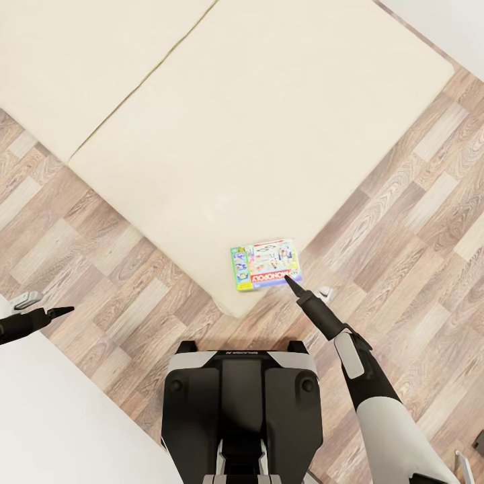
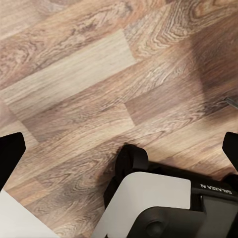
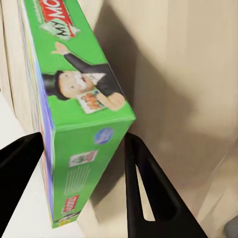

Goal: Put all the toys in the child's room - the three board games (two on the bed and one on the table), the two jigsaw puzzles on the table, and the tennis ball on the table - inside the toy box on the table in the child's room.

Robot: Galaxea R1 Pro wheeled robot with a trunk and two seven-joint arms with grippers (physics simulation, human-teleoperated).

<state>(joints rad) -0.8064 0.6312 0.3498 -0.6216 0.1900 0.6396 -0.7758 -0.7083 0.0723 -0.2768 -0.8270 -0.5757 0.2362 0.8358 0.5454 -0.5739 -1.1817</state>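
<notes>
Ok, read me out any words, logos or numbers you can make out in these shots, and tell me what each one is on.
"MONOPOLY", red logo, upside down in the head view, on the Monopoly box lying on the bed.
"MY MO…", cut off at the frame edge, on the box's green side in the right wrist view, between the right gripper fingers.
"GALAXEA", on the robot's base.
Small labels and fine print on the box's side: too blurred to read.
</notes>
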